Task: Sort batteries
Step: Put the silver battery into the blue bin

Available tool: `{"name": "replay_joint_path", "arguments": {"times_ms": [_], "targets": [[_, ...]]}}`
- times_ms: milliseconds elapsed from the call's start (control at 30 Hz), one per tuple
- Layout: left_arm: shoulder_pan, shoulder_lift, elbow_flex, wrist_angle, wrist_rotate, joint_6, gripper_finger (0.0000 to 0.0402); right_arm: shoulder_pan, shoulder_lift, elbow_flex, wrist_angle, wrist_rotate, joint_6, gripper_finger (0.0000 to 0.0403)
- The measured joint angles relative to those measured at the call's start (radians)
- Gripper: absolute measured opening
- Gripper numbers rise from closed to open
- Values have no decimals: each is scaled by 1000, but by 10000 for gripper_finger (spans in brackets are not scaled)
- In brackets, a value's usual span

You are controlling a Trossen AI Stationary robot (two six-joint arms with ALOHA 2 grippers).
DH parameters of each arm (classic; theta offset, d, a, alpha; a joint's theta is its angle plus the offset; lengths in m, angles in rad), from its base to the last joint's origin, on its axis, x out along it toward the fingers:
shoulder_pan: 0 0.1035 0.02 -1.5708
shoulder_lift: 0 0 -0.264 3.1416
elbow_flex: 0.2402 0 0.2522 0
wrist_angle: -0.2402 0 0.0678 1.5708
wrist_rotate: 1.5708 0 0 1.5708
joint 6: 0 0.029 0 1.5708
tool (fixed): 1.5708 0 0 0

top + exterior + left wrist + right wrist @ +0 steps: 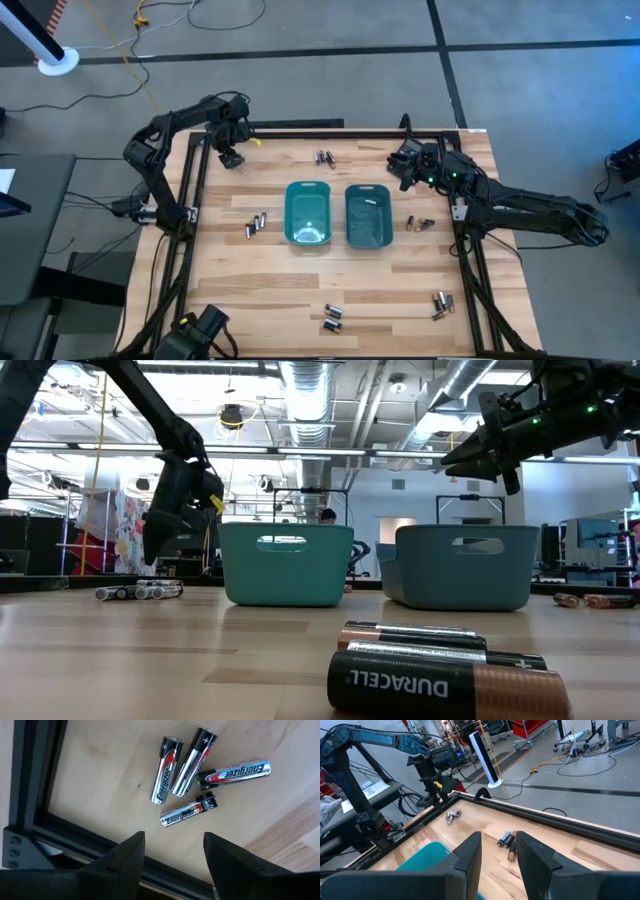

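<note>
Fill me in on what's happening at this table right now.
A two-armed robot is set up to sort batteries into two teal trays in the middle of the wooden table. Small clusters of batteries lie scattered around them, and one item already lies in the right-hand tray. The left gripper hovers near the far left corner, open and empty, with four batteries showing in its wrist view. The right gripper hangs above the table's far right, also open and empty.
</note>
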Motion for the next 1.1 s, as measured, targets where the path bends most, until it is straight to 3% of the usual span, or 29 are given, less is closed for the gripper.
{"name": "replay_joint_path", "arguments": {"times_ms": [467,933,1100], "targets": [[0,-1,-103,130,-40,54,196,0,0,0,0,0,23,138],[-21,-1,-191,185,4,97,196,0,1,0,-1,0,60,138],[-26,-5,-208,203,-15,82,173,0,1,0,0,0,60,138]]}}
